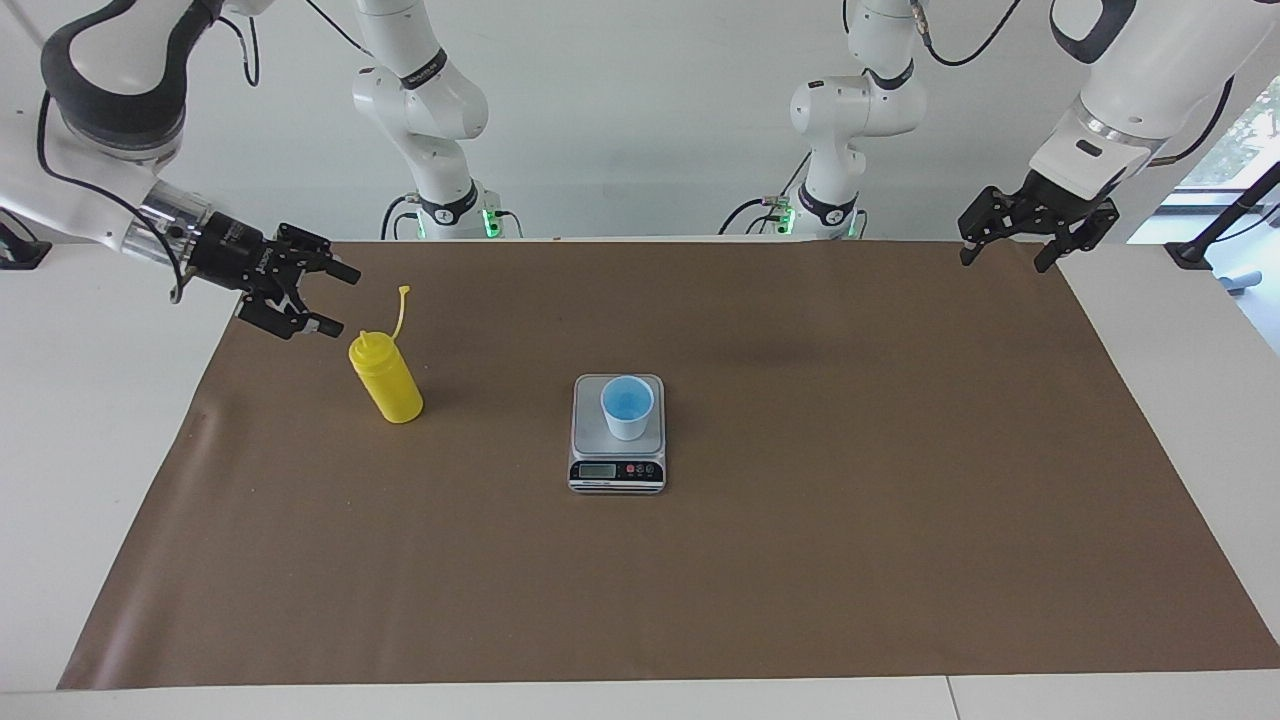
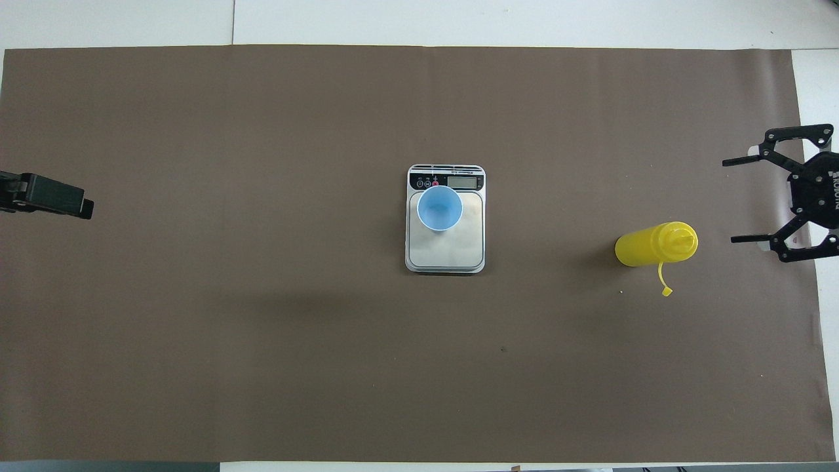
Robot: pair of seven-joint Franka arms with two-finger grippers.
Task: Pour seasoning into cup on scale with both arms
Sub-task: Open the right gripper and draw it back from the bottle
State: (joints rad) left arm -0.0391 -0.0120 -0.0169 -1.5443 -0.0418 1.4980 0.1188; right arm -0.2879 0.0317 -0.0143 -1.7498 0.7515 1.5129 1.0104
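Here, the bottle stands upright on the brown mat, toward the right arm's end of the table, long axis vertical, nozzle up. Its cap strap rises from the neck, with the cap at its tip on the side nearer the robots. The right gripper is in the air well above the bottle's height, on the side toward the table's end, not touching it. Its fingers are spread wide and point at a slant down toward the bottle.

The scale sits mid-mat, well apart from the bottle, display panel on the side farther from the robots. The cup stands upright on its platform, mouth up, toward the display end.

The left gripper hangs over the middle of the mat's edge at the left arm's end, fingers apart and pointing down, holding nothing. That arm waits.
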